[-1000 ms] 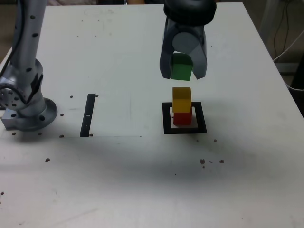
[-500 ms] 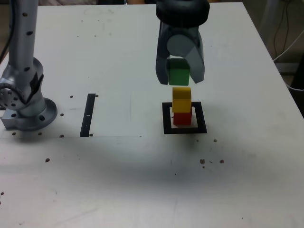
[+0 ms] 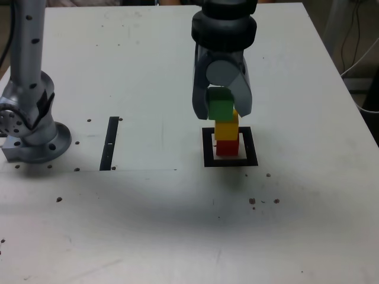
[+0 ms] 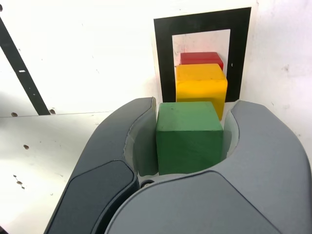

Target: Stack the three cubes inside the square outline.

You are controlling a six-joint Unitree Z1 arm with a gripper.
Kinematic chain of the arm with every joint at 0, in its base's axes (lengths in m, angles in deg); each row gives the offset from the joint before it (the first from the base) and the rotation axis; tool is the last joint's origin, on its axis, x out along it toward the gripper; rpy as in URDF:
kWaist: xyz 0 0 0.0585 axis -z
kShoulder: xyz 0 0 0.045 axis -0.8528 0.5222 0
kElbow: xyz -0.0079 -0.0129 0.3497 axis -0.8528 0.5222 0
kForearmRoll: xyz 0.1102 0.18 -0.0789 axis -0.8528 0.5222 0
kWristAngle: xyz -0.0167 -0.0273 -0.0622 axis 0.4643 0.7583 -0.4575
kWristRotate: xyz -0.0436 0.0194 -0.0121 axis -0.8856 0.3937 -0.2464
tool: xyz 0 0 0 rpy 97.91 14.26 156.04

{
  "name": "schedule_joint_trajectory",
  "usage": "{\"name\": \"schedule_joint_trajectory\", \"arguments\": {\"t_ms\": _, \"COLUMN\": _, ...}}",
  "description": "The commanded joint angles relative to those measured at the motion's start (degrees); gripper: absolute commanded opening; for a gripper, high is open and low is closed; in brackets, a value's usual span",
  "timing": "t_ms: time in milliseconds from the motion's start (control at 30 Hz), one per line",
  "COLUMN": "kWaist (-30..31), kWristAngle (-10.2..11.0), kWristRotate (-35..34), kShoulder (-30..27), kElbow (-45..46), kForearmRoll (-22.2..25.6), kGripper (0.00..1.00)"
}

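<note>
We see the gripper (image 3: 221, 112) pointing down over the white table (image 3: 148, 225), its jaws clamped on the green cube (image 3: 221, 108), one jaw pressed to each side face. In the wrist view the green cube (image 4: 189, 136) sits deep between the two grey jaws, square to them.

Below it, the yellow cube (image 3: 226, 129) rests on the red cube (image 3: 227, 147), and both stand inside the square outline (image 3: 208, 148) on the exterior view's right half of the table. We read the green cube as slightly left of the yellow one in the exterior view; whether the two touch we cannot tell.

A black strip (image 3: 110, 143) lies well to the exterior view's left, with the arm's base (image 3: 29, 127) beyond it at the left edge.
</note>
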Motion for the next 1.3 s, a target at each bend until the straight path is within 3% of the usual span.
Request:
{"name": "schedule_joint_trajectory", "arguments": {"t_ms": 0, "kWaist": 0.13, "kWristAngle": 0.08, "kWristRotate": -0.07, "kShoulder": 0.01, "kElbow": 0.17, "kForearmRoll": -0.66, "kGripper": 0.23}}
{"name": "schedule_joint_trajectory", "arguments": {"t_ms": 200, "kWaist": 0.16, "kWristAngle": 0.18, "kWristRotate": -0.11, "kShoulder": 0.24, "kElbow": 1.24, "kForearmRoll": -2.31, "kGripper": 0.23}}
{"name": "schedule_joint_trajectory", "arguments": {"t_ms": 467, "kWaist": 0.15, "kWristAngle": 0.48, "kWristRotate": -0.41, "kShoulder": -0.06, "kElbow": 2.50, "kForearmRoll": -3.80, "kGripper": 0.34}}
{"name": "schedule_joint_trajectory", "arguments": {"t_ms": 633, "kWaist": 0.15, "kWristAngle": 0.92, "kWristRotate": -0.42, "kShoulder": -0.32, "kElbow": 2.59, "kForearmRoll": -4.13, "kGripper": 0.55}}
{"name": "schedule_joint_trajectory", "arguments": {"t_ms": 800, "kWaist": 0.15, "kWristAngle": 1.46, "kWristRotate": -0.42, "kShoulder": -1.03, "kElbow": 3.14, "kForearmRoll": -5.11, "kGripper": 0.89}}
{"name": "schedule_joint_trajectory", "arguments": {"t_ms": 867, "kWaist": 0.15, "kWristAngle": 1.61, "kWristRotate": -0.45, "kShoulder": -1.38, "kElbow": 3.38, "kForearmRoll": -5.32, "kGripper": 0.97}}
{"name": "schedule_joint_trajectory", "arguments": {"t_ms": 1267, "kWaist": 0.15, "kWristAngle": 2.70, "kWristRotate": -1.13, "kShoulder": -4.91, "kElbow": 3.95, "kForearmRoll": -4.75, "kGripper": 0.99}}
